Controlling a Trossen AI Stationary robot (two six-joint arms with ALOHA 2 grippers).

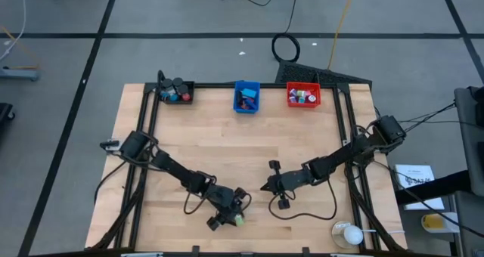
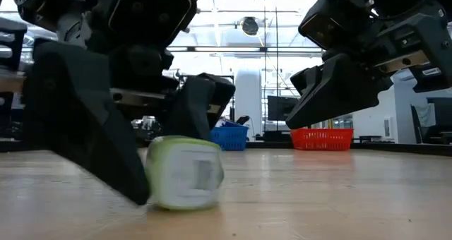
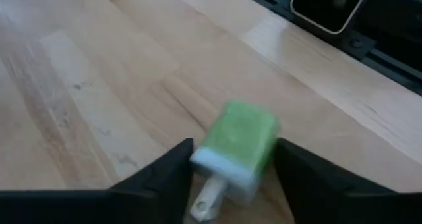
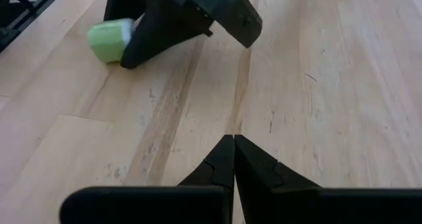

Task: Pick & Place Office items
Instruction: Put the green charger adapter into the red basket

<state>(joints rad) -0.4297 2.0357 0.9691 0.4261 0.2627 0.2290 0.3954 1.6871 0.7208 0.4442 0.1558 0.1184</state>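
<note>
A small green block with a white end (image 3: pixel 237 141) lies on the wooden table near its near edge (image 1: pixel 238 220), resting on its side (image 2: pixel 185 173). My left gripper (image 3: pixel 234 159) is down at the table with one dark finger on each side of the block (image 1: pixel 233 215). My right gripper (image 4: pixel 234 145) is shut on nothing and hangs just above the table (image 2: pixel 291 121), a little to the right of the block (image 1: pixel 266 187). The right wrist view shows the block (image 4: pixel 111 39) beside the left gripper. Other small items lie in the far bins. My left gripper is closing on the green block with its two fingers, one on each long side (image 3: pixel 206 145). The fingers (image 2: pixel 106 148) slant down from the far left. The block's underside (image 2: pixel 183 203) sits on the table, and its white end (image 3: pixel 221 168) points back toward the wrist.
A black bin (image 1: pixel 175 92), a blue bin (image 1: pixel 246 97) and a red bin (image 1: pixel 303 95) line the far edge, each holding small items. A roundish white object in a clear holder (image 1: pixel 349 233) sits at the near right corner. Bare wood lies between arms and bins.
</note>
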